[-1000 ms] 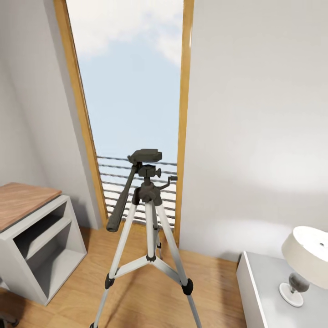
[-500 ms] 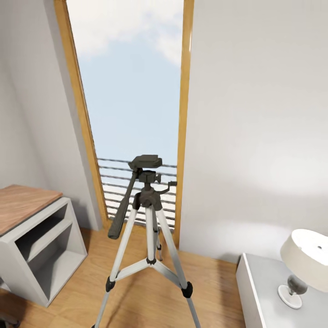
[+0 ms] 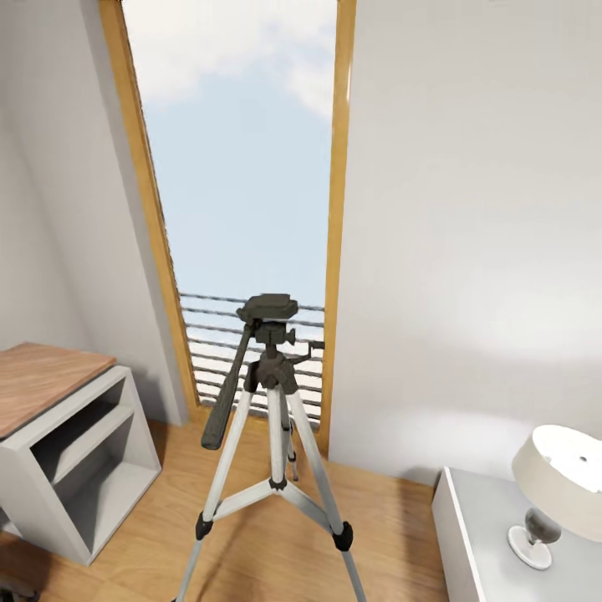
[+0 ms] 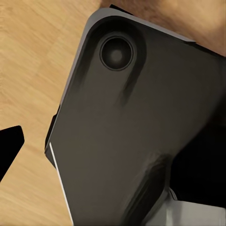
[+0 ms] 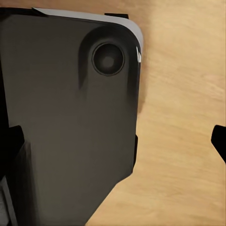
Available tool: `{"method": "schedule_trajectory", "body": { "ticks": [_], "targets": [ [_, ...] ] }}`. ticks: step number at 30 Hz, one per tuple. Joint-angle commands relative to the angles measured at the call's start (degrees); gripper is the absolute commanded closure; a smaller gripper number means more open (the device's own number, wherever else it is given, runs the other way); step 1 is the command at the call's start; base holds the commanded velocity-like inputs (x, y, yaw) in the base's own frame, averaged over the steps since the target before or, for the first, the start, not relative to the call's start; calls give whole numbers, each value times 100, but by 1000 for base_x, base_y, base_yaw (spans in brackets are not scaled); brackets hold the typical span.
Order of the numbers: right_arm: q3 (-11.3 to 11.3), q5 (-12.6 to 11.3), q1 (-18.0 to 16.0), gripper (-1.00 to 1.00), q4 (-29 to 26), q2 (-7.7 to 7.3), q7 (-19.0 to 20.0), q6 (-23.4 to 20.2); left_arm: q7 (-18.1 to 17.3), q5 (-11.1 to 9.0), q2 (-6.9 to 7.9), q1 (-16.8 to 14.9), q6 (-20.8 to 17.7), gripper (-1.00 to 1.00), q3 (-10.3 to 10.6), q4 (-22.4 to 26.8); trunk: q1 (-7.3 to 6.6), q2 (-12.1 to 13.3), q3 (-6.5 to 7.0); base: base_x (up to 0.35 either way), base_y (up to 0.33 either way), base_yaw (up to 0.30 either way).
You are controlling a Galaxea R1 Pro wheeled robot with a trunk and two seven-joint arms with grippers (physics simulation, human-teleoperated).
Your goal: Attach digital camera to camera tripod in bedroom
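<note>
At your far left stands a wood-surfaced tabletop [image 3: 42, 385] on a grey open-shelf unit [image 3: 79, 456]. Centre frame, the camera tripod [image 3: 272, 418] stands upright on the light wood floor [image 3: 251, 535], before a tall wood-framed window [image 3: 242, 167]; its long axis runs vertically, silver legs splaying downward, while the black pan handle [image 3: 227, 385] slants down and toward your left from the bare head plate [image 3: 269, 306]. At your right, a white lamp [image 3: 558, 485] rests on a pale cabinet [image 3: 477, 535]. In each wrist view, a dark robot panel [image 4: 127, 132] lies above wood flooring; you cannot tell whether either tool is open or closed.
</note>
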State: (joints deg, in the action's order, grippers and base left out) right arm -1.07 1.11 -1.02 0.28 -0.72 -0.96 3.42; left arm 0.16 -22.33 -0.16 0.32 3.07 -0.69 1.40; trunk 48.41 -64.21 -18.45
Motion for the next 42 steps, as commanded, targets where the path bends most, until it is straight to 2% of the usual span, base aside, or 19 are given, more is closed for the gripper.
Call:
{"method": "schedule_trajectory", "body": {
  "ticks": [1,42],
  "targets": [
    [-9,12,-4,-100,6,0,-10,18,2,-26,-1,3,8,-100,-4,10,-22,38,13,0,0,0],
    [-15,10,-4,-100,7,2,-10,19,2,-32,-1,3,1,-100,-10,10,-923,1682,749,0,0,0]
  ]
}}
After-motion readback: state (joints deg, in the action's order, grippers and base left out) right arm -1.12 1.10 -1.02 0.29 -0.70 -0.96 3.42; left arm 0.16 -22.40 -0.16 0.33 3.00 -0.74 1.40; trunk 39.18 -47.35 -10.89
